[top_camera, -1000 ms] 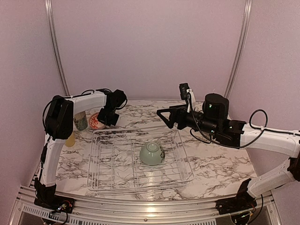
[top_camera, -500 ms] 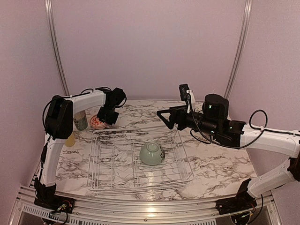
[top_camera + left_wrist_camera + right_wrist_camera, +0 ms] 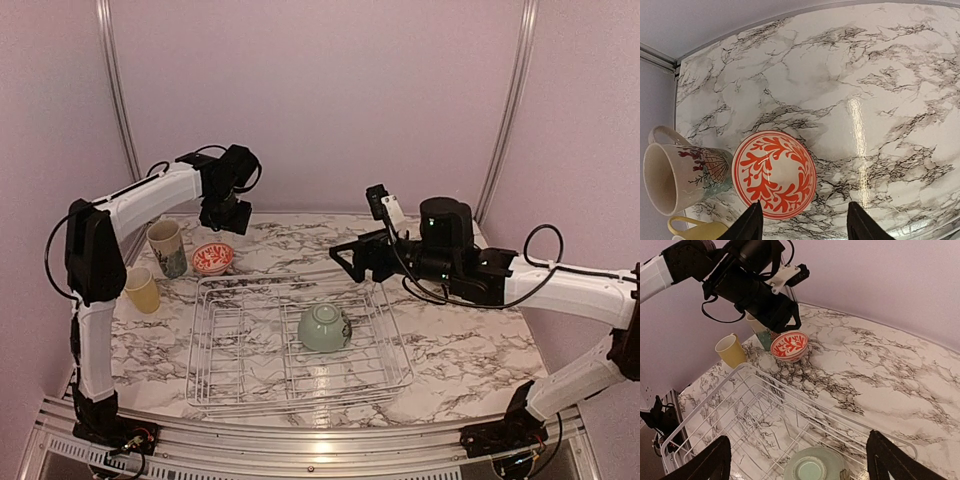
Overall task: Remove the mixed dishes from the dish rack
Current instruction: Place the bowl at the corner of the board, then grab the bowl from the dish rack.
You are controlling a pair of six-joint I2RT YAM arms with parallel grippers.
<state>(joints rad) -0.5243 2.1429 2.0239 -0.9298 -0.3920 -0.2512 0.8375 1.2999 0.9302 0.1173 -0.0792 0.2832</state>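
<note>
The dish rack [image 3: 296, 402] of white wire stands mid-table, also in the right wrist view [image 3: 729, 378]. One pale green bowl [image 3: 324, 328] [image 3: 815, 467] lies upside down in it. A red-patterned white bowl [image 3: 212, 258] [image 3: 774, 174] [image 3: 789, 346] sits on the marble behind the rack's left corner, beside the patterned tall cup [image 3: 167, 247] [image 3: 682, 175] and the yellow cup [image 3: 141, 289] [image 3: 731, 350]. My left gripper [image 3: 225, 215] [image 3: 806, 222] hangs open above the red-patterned bowl, clear of it. My right gripper [image 3: 345, 255] [image 3: 800, 460] is open and empty over the rack's far edge.
The marble tabletop [image 3: 470, 350] runs to pink walls at the back and sides. Upright wire dividers [image 3: 805, 375] rise inside the rack near the green bowl. The left arm's dark wrist [image 3: 755, 285] fills the air above the cups.
My left gripper has opened, left the red-patterned bowl on the table by the cups, and risen well above it. The right arm has shifted slightly left.
</note>
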